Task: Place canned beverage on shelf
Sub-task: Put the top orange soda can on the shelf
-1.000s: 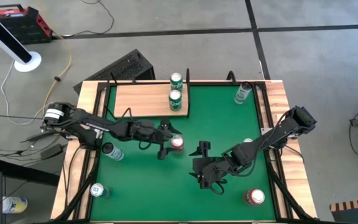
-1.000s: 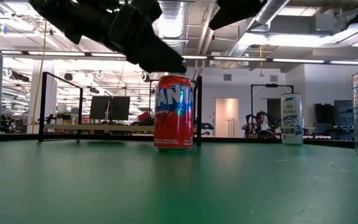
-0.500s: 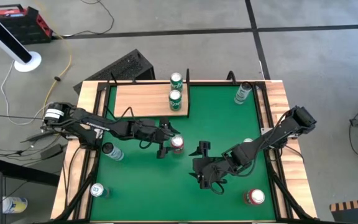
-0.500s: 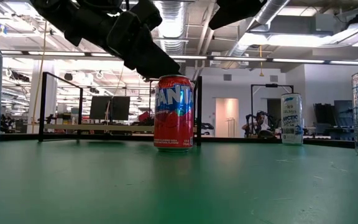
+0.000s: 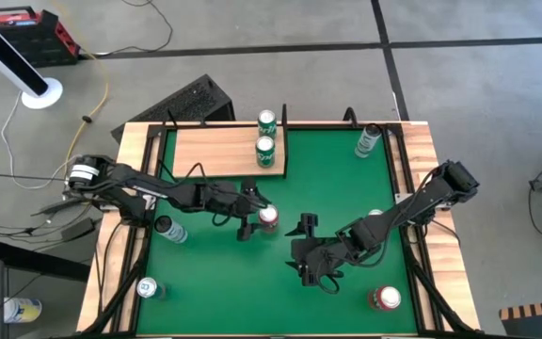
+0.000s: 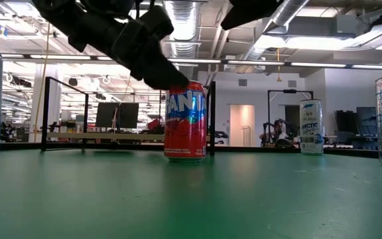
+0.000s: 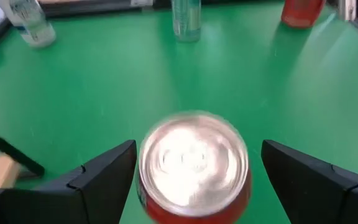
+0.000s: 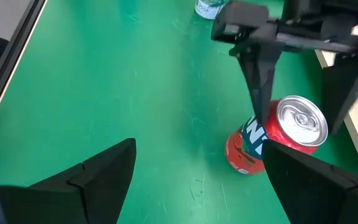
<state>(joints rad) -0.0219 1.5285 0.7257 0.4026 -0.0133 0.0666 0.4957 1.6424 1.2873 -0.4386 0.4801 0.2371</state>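
A red Fanta can (image 5: 268, 217) stands upright on the green table, a little nearer than the light-wood shelf (image 5: 216, 151); it also shows in the low view (image 6: 185, 121). My left gripper (image 5: 255, 214) is open over the can's top (image 7: 194, 158). Its two fingers (image 7: 107, 177) stand one on either side of the can, and I see no touch. My right gripper (image 5: 306, 249) is open and empty, right of the can and nearer the table's front. The right wrist view shows the can (image 8: 278, 134) between the left arm's fingers (image 8: 261, 74).
Two green cans (image 5: 264, 151) stand on the shelf's right end. Other cans stand at the far right (image 5: 369, 139), left (image 5: 169, 229), near left (image 5: 147, 288) and near right (image 5: 384, 298). The shelf's black uprights (image 6: 65, 113) rise behind the red can.
My left gripper has gone down toward the red can, so its fingers now reach past the can's top rim. The can has stayed where it was. My right arm has kept still.
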